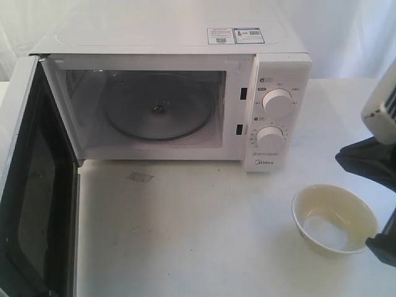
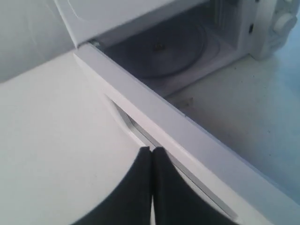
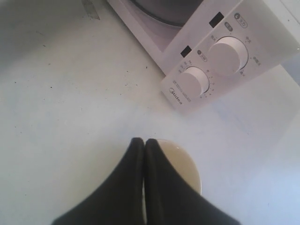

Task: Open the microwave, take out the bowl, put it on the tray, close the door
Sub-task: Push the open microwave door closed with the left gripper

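Hanging right fingers (image 3: 133, 161) pressed together by bowl (image 3: 182, 161), left fingers (image 2: 139, 166) together beside door (image 2: 187, 136)

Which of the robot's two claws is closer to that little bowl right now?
Right. The right gripper is well above the bowl; the left gripper is far off, at the open door.
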You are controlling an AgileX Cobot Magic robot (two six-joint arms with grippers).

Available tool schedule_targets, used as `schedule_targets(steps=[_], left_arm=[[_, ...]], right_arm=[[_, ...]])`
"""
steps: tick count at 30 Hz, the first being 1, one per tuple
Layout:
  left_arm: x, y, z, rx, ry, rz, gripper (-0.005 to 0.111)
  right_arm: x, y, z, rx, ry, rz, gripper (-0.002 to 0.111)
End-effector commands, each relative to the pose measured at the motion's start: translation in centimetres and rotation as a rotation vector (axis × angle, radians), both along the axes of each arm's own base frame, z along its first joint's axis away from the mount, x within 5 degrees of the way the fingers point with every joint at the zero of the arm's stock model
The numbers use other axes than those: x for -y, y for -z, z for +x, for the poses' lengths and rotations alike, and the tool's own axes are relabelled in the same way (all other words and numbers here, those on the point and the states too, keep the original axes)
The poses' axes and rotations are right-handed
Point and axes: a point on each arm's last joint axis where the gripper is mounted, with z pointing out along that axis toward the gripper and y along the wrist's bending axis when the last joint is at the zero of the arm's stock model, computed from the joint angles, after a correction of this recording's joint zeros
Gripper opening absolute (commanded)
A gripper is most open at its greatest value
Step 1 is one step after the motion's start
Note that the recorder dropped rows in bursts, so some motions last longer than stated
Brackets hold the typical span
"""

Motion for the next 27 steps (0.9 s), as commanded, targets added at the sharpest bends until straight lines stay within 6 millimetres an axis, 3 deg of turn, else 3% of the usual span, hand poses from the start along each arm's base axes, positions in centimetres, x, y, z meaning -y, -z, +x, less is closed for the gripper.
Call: schedule_targets(steps=[1,11,16,20,27], left_arm=[[0.1,0.3,0.2,-0.067,0.015,-0.002,0.0],[0.1,0.6,0.1,-0.098,0.019,0.015,0.0],[-1.2,1.9,0.3,-0.271,-0.078,0.123,0.0],[-1.8,2.7,1.4,-0.416,-0.192,0.112,0.0],[-1.7,4.1,5.2,-0.6,-0.282,0.032,0.0]], right_arm=[[0.1,-0.3,0.0,0.021,-0.004,-0.002,0.0],[0.1,-0.2,0.0,0.019,-0.003,-0.004,0.0],[0.1,-0.2,0.0,0.02,-0.003,-0.006,0.0],[0.1,-0.2,0.0,0.021,-0.002,-0.008,0.0],[0.1,-0.2,0.0,0.021,-0.002,-0.008,0.0]])
